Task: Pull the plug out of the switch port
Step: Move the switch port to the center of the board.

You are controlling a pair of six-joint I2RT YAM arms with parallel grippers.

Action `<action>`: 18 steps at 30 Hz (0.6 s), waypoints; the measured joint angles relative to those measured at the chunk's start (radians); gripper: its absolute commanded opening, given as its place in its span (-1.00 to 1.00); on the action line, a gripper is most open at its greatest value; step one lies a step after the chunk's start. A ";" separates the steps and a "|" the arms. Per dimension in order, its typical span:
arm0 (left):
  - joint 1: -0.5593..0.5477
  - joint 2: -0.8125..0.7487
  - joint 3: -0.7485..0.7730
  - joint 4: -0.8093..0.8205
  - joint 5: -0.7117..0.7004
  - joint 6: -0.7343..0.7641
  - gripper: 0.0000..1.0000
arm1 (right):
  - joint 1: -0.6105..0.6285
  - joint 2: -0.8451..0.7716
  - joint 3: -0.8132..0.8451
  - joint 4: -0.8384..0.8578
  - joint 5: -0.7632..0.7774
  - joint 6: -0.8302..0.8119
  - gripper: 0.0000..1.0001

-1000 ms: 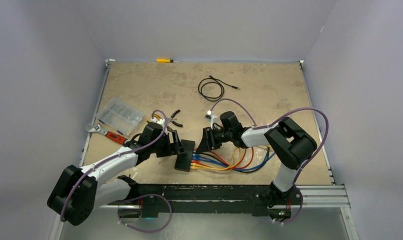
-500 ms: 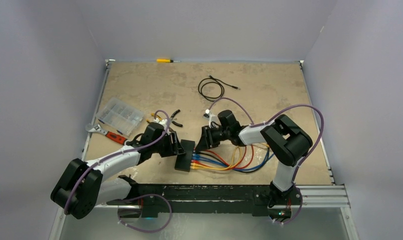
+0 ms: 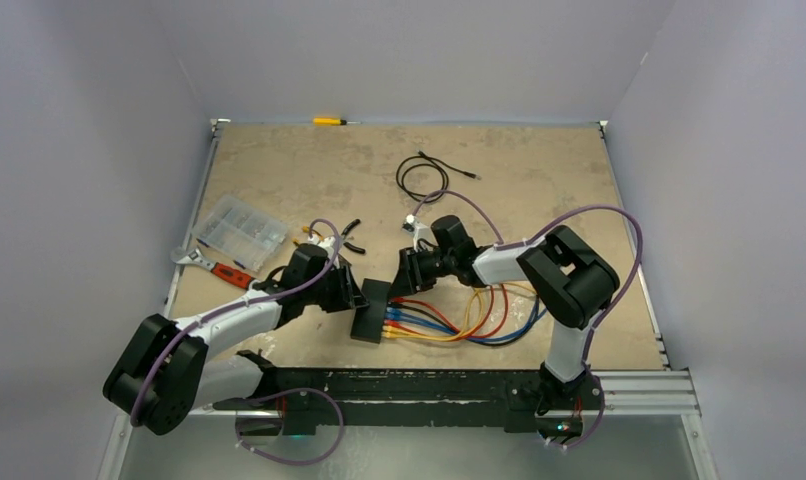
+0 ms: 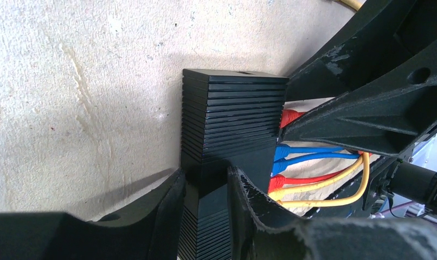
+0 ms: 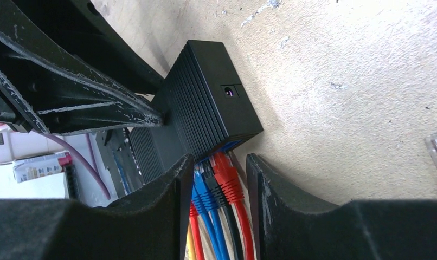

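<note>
Left wrist view: my left claw [image 4: 205, 174] is clamped across the black switch [image 4: 232, 114] lying on the table [image 4: 70, 81]. Beyond it my right claw [image 5: 220, 161], half open, straddles the red plug [image 5: 229, 176] at the end of the switch's socket row, with no visible pinch.

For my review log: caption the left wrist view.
Left gripper clamped on the switch, coloured plugs in its ports.
</note>
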 measured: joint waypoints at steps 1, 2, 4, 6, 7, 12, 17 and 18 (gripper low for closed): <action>0.002 0.001 0.000 0.000 0.000 0.000 -0.43 | 0.000 0.006 0.002 0.005 -0.005 0.000 -0.14; 0.002 0.001 0.000 0.001 0.000 0.000 -0.44 | 0.000 0.008 0.003 0.007 -0.008 0.000 -0.16; 0.002 0.001 0.000 0.002 0.000 0.000 -0.45 | 0.000 0.015 0.003 0.017 -0.013 0.001 -0.20; 0.002 0.003 0.000 0.008 0.000 0.000 -0.45 | 0.000 0.020 0.003 0.025 -0.016 0.001 -0.25; 0.002 0.003 0.000 0.008 0.000 0.000 -0.45 | 0.000 0.021 0.003 0.026 -0.015 0.000 -0.29; 0.003 0.003 0.000 0.011 0.000 0.000 -0.48 | 0.001 0.021 0.003 0.032 -0.022 0.002 -0.52; 0.003 0.001 0.000 0.011 -0.004 0.000 -0.48 | 0.001 0.021 0.003 0.040 -0.029 0.000 -0.40; 0.003 0.001 0.000 0.011 -0.004 0.000 -0.48 | 0.001 0.021 0.003 0.041 -0.030 0.000 -0.29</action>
